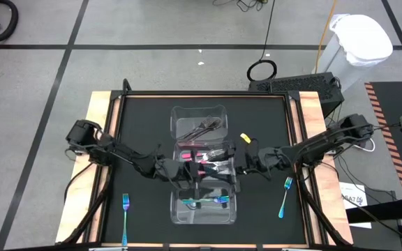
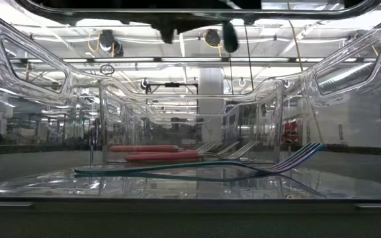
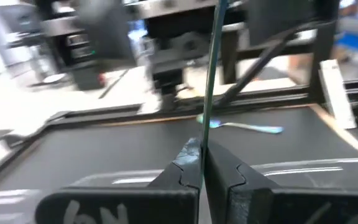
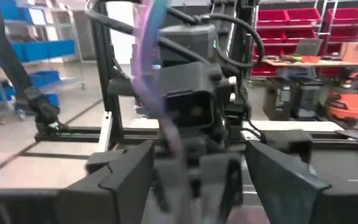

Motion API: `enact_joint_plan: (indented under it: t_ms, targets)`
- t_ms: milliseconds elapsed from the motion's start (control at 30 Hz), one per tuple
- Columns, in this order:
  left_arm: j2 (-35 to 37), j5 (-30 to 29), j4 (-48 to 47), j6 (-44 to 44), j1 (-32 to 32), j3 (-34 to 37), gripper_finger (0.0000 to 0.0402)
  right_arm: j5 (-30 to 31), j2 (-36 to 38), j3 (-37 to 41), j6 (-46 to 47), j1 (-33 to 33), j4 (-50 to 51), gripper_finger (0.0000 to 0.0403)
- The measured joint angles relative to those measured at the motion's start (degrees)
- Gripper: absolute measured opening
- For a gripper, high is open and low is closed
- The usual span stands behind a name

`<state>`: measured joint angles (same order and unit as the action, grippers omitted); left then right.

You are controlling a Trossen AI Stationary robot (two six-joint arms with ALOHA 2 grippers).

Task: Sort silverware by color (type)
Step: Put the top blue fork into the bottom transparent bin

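Note:
Three clear containers stand in a column mid-table: the far one holds dark forks, the middle one pink-handled forks, the near one teal forks. My left gripper hovers over the gap between the middle and near containers, shut on a teal fork that stands up from its fingers. My right gripper faces it from the right, open and with that upright fork between its fingers. Two more blue forks lie on the mat at the near left and near right. My left gripper pinches the teal fork's thin shaft between its two fingers, seen edge-on. The fingers reach in level from the table's left and lie across the fork. The fork stands about upright above the fingers, clear of the containers; which end is gripped, I cannot tell.
A small yellow piece lies on the black mat right of the containers. Wooden strips border the mat on both sides. Bare mat lies between the containers and the loose forks.

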<state>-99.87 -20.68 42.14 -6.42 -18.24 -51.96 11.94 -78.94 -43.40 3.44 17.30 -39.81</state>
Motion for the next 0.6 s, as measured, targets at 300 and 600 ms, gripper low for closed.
enact_joint_plan:
  t_ms: [300,600]
  targets:
    - [7.0,-13.54,-12.77,0.07,-2.85,-0.02,0.0002,1.82,3.7,0.0,-1.13,2.37,3.78,0.0253]
    - [9.94,-23.28,-38.28,3.79,-7.13,-8.41,0.0002,6.58,3.06,-4.76,2.35,4.33,9.78,0.0253]
